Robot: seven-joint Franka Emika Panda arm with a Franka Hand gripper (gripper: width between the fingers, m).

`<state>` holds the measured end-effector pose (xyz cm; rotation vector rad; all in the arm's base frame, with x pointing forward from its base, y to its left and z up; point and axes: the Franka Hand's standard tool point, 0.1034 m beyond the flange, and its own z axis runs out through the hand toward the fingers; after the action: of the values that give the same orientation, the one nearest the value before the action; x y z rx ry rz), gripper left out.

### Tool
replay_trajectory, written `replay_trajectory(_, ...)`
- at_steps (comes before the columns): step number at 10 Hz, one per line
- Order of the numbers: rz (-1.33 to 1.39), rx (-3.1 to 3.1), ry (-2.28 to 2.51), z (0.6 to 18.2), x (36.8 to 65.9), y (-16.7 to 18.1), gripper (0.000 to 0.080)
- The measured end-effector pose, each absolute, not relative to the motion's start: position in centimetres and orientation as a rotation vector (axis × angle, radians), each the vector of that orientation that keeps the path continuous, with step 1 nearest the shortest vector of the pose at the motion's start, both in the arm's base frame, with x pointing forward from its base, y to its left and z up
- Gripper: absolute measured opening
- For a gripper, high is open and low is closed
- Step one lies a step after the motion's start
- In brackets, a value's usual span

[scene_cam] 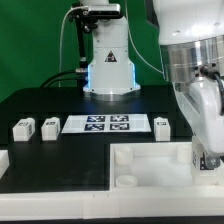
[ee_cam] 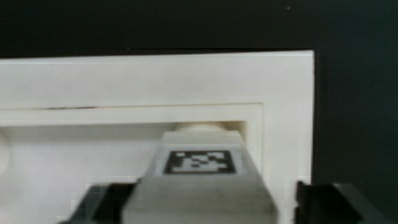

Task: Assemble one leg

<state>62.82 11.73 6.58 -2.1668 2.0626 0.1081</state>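
Observation:
In the wrist view a white leg (ee_cam: pixel 201 150) with a square black-and-white tag stands between my fingers, its far end at the corner socket of the large white tray-like slab (ee_cam: pixel 160 85). My gripper (ee_cam: pixel 217 197) is open around this leg, the dark fingers close at both sides. In the exterior view my gripper (scene_cam: pixel 207 158) is low over the slab's (scene_cam: pixel 150 165) corner at the exterior view's right, and the leg is partly visible below it.
Three other legs lie on the black table: two (scene_cam: pixel 22 127) (scene_cam: pixel 50 125) at the exterior view's left and one (scene_cam: pixel 162 124) right of the marker board (scene_cam: pixel 105 123). The arm's base (scene_cam: pixel 108 65) stands behind the board.

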Motion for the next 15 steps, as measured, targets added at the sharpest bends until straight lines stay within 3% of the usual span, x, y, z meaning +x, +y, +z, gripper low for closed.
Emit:
replay_trajectory(1, 0.104, -2.279, 1.94, 6.46, 62.57, 12.09, 0.0563)
replay_trajectory(2, 0.111, -2.352, 1.853, 6.53, 62.45, 12.3, 0.0625)
replay_trajectory(7, 0.032, -2.813, 1.027, 6.58, 62.49, 11.97, 0.0649)
replay_trajectory(10, -0.03, -3.041, 0.254, 6.92, 62.58, 11.7, 0.0649)
replay_trajectory(13, -0.028, -3.036, 0.289, 6.9, 62.58, 11.7, 0.0649)
replay_trajectory(14, -0.02, -3.014, 0.433, 6.9, 62.56, 11.8, 0.0534)
replay_trajectory(15, -0.01, -2.978, 0.621, 6.9, 62.55, 11.9, 0.035)
